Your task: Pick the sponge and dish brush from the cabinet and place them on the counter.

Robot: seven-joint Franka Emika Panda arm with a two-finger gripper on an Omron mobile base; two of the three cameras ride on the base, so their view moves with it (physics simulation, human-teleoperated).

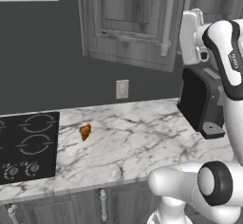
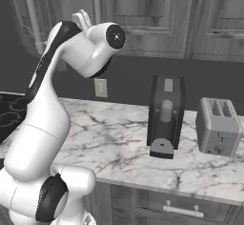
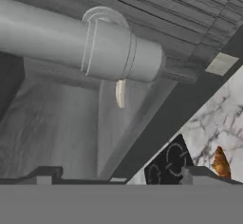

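Left cabinet door looks partly open, its bar handle (image 1: 167, 19) running upright; gripper (image 3: 118, 175) spread open, grasping nothing, close before that handle.

We found no text that could be read. A small dark mark on the robot arm (image 1: 233, 59) in the left base view was too blurred to make out. The cooktop (image 1: 26, 147) bore only ring markings and unlabelled knobs.

A silver bar handle (image 3: 80, 45) blocks the partly open cabinet (image 1: 128, 23).
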